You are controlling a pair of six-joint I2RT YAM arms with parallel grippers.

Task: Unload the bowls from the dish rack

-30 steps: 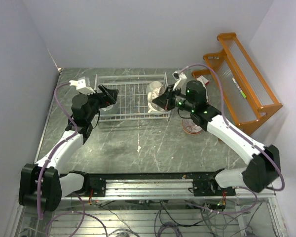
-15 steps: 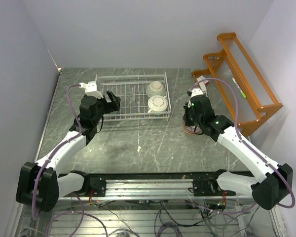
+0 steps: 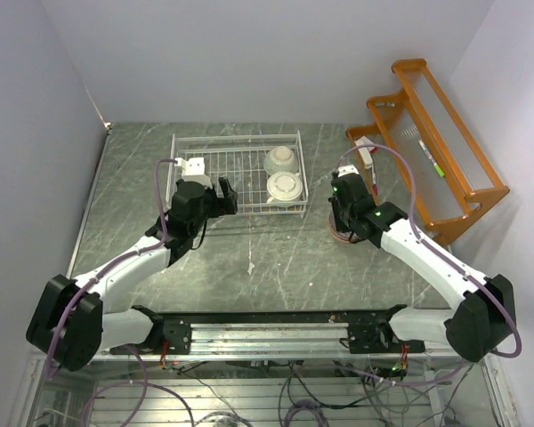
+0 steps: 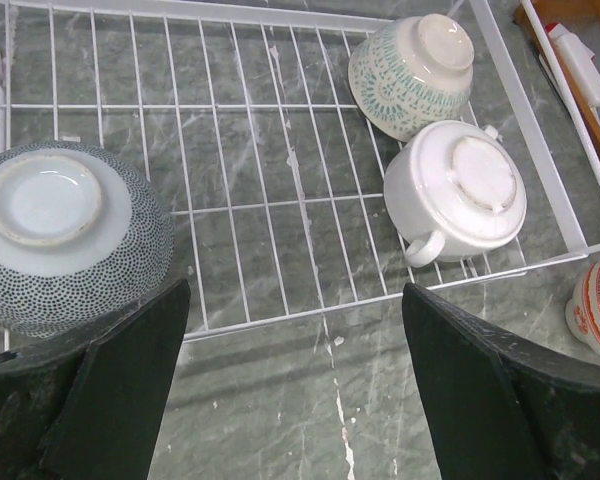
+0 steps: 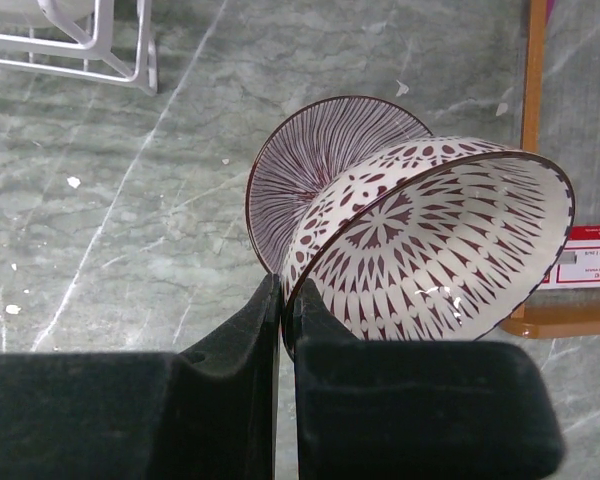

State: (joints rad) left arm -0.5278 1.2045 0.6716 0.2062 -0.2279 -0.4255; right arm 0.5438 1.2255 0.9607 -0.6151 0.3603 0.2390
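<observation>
The white wire dish rack (image 3: 236, 138) holds three upside-down bowls. In the left wrist view the rack (image 4: 280, 315) has a grey dotted bowl (image 4: 65, 235) at its left, and a teal-patterned bowl (image 4: 412, 75) and a cream handled bowl (image 4: 460, 190) at its right. My left gripper (image 3: 221, 197) hangs open and empty over the rack's front edge (image 4: 300, 400). My right gripper (image 3: 338, 224) is shut on the rim of a red-and-white patterned bowl (image 5: 440, 250), tilted over a striped bowl (image 5: 320, 170) on the table to the right of the rack.
The orange wooden shelf rack (image 3: 436, 151) stands at the far right, its foot close to the held bowl (image 5: 535, 150). The rack's corner (image 5: 110, 45) lies left of the right gripper. Walls enclose the table on the left, back and right.
My right gripper has carried the red-and-white bowl out of the rack to the right, over the striped bowl. My left arm has moved right along the rack's front edge.
</observation>
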